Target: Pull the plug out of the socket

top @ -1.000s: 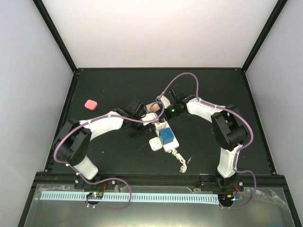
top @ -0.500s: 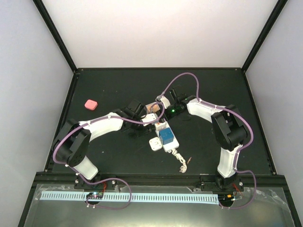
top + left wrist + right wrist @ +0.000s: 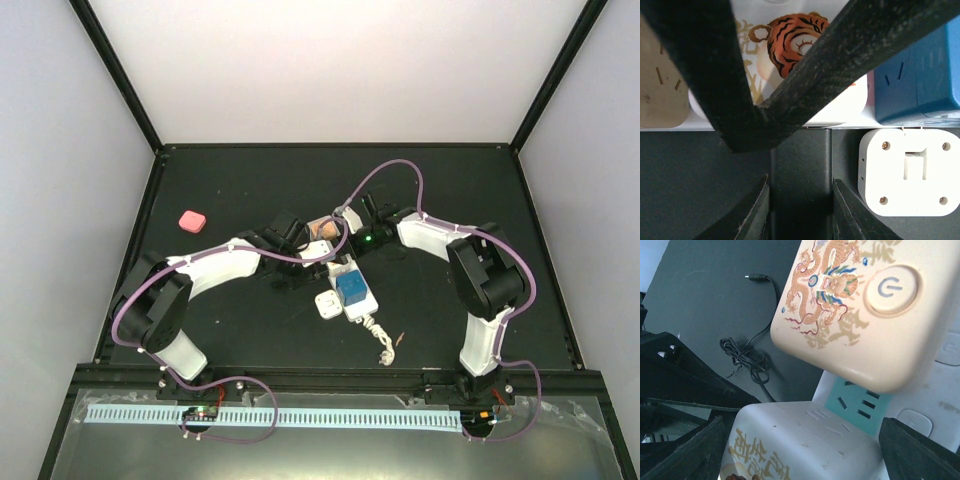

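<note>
Black and matte, the counter [image 3: 240, 180] carried everything. Two white arms were bolted at its near edge, the left arm [image 3: 215, 262] and the right arm [image 3: 480, 275], both bending in toward the middle. Nearest them lay one short bundled white cord [image 3: 381, 340], running up into the socket [image 3: 362, 305], a single long white strip lying at a slant near the counter's centre. Four cube adapters could be counted. One loose white cube [image 3: 327, 304] lay flat on the counter just beside the strip's left edge. Three more stood in a row on the strip: a blue cube [image 3: 350, 288] nearest, then a white tiger-printed cube [image 3: 790, 45], then the beige plug [image 3: 855, 315] with a dragon print and a round power button. The left gripper [image 3: 757, 124] sat beside the tiger-printed cube, the right gripper's two black fingers [image 3: 705, 75] hiding much of it. The left gripper's tips stood apart at the strip's edge, jaws open; whether they pinched anything could not be told. The right gripper [image 3: 802, 425] hung by the beige plug with its jaws around the tiger-printed cube, gripping it. One green outlet face [image 3: 855, 402] showed under that plug, but whether its pins were seated was hidden. One thin black cable [image 3: 747, 357] lay coiled beside the strip. One small pink object [image 3: 190, 219] sat well apart at the far left, too small to identify.
</note>
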You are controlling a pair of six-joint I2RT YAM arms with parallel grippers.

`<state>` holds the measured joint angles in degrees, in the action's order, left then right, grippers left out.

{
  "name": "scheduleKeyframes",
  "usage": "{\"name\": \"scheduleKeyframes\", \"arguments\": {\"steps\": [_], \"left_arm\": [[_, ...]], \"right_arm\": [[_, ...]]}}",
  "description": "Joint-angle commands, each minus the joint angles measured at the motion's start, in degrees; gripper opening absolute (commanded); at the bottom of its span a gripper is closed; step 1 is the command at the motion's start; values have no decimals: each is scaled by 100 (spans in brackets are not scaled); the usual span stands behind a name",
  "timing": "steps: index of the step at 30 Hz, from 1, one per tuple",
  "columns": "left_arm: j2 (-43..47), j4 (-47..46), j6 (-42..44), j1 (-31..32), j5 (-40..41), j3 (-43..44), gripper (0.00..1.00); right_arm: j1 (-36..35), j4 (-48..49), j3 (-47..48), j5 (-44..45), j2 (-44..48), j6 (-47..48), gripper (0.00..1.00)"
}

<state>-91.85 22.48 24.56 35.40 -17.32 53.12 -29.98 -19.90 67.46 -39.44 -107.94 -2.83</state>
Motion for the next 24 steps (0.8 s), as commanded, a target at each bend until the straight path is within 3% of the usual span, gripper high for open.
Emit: {"name": "scheduleKeyframes", "arguments": {"steps": [1, 9, 24], "left_arm": [[-50, -54, -125, 7, 102, 199, 21], [66, 52, -8, -37, 234, 8, 22], [438, 69, 227, -280, 106, -283, 24]], "right_arm": [[-55, -492, -182, 545, -174, 141, 84], [130, -530, -186, 828, -352, 112, 77], [150, -555, -281, 1247, -380, 283, 75]]}}
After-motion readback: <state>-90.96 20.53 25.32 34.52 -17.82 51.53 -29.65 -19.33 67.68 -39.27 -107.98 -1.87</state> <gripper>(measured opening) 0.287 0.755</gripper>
